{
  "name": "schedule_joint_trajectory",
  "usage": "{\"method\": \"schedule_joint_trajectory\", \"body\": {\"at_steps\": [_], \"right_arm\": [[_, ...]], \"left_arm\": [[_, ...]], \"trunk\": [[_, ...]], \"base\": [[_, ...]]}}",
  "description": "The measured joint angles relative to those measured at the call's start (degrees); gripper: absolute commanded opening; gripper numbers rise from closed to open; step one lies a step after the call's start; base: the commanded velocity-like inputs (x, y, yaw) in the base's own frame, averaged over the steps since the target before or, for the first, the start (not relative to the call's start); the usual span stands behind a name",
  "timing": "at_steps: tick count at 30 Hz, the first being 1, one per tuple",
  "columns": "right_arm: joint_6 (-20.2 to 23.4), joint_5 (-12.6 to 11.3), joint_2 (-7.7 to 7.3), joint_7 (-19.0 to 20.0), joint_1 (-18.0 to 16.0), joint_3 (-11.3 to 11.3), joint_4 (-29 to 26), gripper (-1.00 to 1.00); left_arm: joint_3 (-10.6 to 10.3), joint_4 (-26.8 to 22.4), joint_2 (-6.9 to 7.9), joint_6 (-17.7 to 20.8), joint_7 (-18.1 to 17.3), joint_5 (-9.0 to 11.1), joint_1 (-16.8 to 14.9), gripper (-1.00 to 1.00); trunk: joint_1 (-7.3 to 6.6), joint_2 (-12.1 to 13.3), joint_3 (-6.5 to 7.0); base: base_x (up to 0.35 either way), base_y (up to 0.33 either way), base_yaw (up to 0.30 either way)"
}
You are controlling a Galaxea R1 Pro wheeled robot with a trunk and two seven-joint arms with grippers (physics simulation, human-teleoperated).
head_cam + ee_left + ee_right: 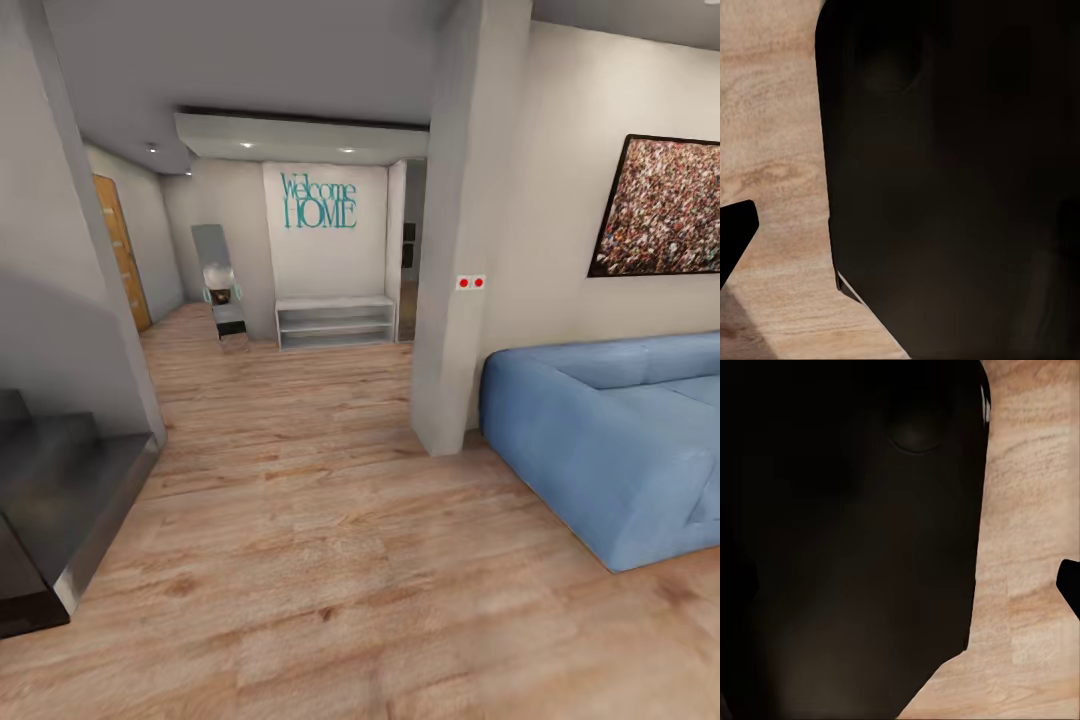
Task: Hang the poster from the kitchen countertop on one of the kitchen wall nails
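Looking down a wood-plank floor [330, 560] w/ blue sofa [610, 440] at right, grey pillar [465, 230] beside it, speckled crowd picture [660, 205] on wall above sofa, teal "Welcome HOME" lettering [320, 201] over a low white shelf unit [335, 322] at far end. Dark steps [50, 500] at left edge. Wrist views: dark robot body [952, 180] over the planks, so can't tell whether either pincer is released or clenched; can't tell where poster is from here.
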Motion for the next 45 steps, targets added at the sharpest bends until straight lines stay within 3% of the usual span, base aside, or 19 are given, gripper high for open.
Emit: {"method": "schedule_joint_trajectory", "body": {"at_steps": [4, 25, 31, 35, 36, 37, 38, 39, 45], "right_arm": [[0.04, -0.14, 0.91, 0.26, -0.74, -0.06, 0.08, 1.0], [0.1, -0.15, 0.9, 0.27, -0.82, -0.07, 0.08, 1.0], [-1.65, 0.15, -0.82, 0.1, -2.8, -0.21, -1.92, 1.0], [-2.91, 0.21, -1.15, 0.05, -4.12, -0.24, -3.23, 1.0], [-11.35, 0.2, -1.19, 0.04, -4.59, -0.27, -5.31, 1.0], [-11.78, 0.21, -1.21, 0.02, -4.63, -0.28, -14.02, 1.0], [-11.9, 0.24, -1.25, 0.0, -4.96, -0.26, -22.72, 1.0], [-12.12, 0.23, -1.34, -0.03, -4.75, -0.29, -24.33, 1.0], [-13.02, 0.21, -2.79, -0.07, -4.8, -0.41, -28.64, 1.0]], "left_arm": [[0.08, -0.29, -0.61, -0.08, -0.48, -0.05, -0.17, 1.0], [0.08, -0.3, -0.61, -0.08, -0.48, -0.06, -0.17, 1.0], [0.19, -2.14, -2.54, -1.09, 0.09, -0.36, 1.73, 1.0], [0.16, -3.41, -3.82, -1.23, 0.09, -0.38, 3.03, 1.0], [0.14, -8.24, -4.43, -1.23, 0.09, -0.38, 3.88, 1.0], [0.18, -15.71, -4.47, -1.25, 0.09, -0.38, 3.93, 1.0], [0.19, -26.48, -4.49, -1.26, 0.08, -0.39, 3.95, 1.0], [0.18, -35.06, -4.51, -1.27, 0.08, -0.4, 3.93, 1.0], [0.4, -39.62, -4.54, -1.38, 0.01, -0.4, 4.01, 1.0]], "trunk": [[0.01, 0.02, 0.03], [0.01, 0.02, 0.03], [0.0, 0.01, 0.02], [0.0, 0.01, 0.02], [0.0, 0.01, 0.01], [0.0, 0.01, 0.01], [0.0, 0.01, 0.03], [0.0, 0.01, 0.04], [0.0, 0.01, 0.02]], "base": [[0.0, 0.0, 0.0], [0.0, 0.0, 0.0], [0.0, 0.0, 0.0], [0.0, 0.0, 0.0], [0.0, 0.0, 0.0], [0.0, 0.0, 0.0], [0.0, 0.0, 0.0], [0.0, 0.0, 0.0], [0.0, 0.0, 0.0]]}}
